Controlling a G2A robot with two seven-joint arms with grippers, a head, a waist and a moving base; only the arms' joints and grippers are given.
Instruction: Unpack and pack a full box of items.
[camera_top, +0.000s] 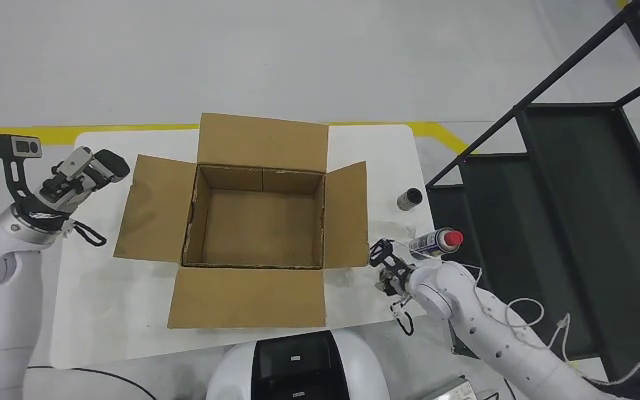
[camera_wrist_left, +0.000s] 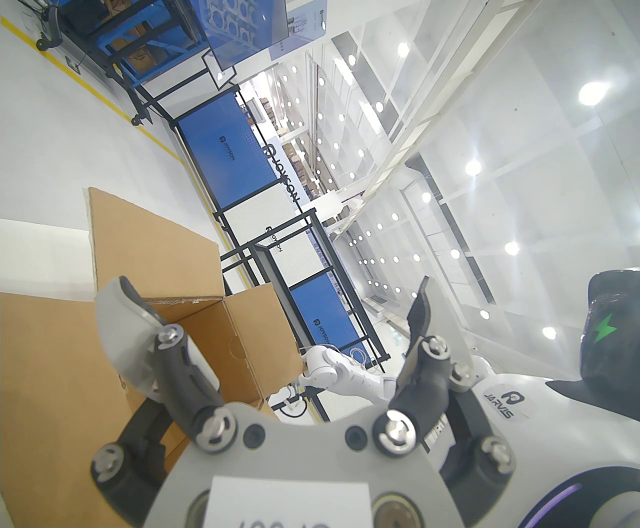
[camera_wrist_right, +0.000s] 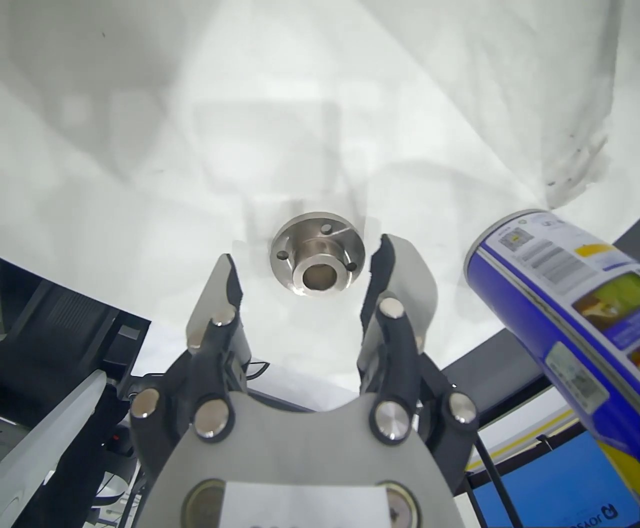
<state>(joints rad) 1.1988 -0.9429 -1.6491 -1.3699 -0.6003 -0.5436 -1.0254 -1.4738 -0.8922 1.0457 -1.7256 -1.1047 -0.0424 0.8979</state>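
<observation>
the cardboard box (camera_top: 262, 228) sits in the middle of the white table (camera_top: 90, 300). all four of its flaps are folded out and its bare brown floor is showing. off the box's right flap, apart from it, a small metal flange (camera_top: 410, 199) rests on the table. a spray can (camera_top: 437, 241) with a red cap stands upright, farther from the box than the flange and farther from the table's front edge.

my right gripper (camera_top: 388, 262) hangs by the box's right front corner, near the can. in its wrist view the right gripper (camera_wrist_right: 305, 262) has its jaws spread wide and grasps nothing. the flange (camera_wrist_right: 317, 262) lies on the table past the fingertips (camera_wrist_right: 227, 272), untouched.

my left gripper (camera_top: 95, 168) is on the opposite side of the box, beyond the left flap and tilted upward. in its own wrist view the left gripper (camera_wrist_left: 270, 300) has its jaws released too, with nothing between them.

dark metal steps (camera_top: 560, 200) stand well to the right of the box, past the table.
</observation>
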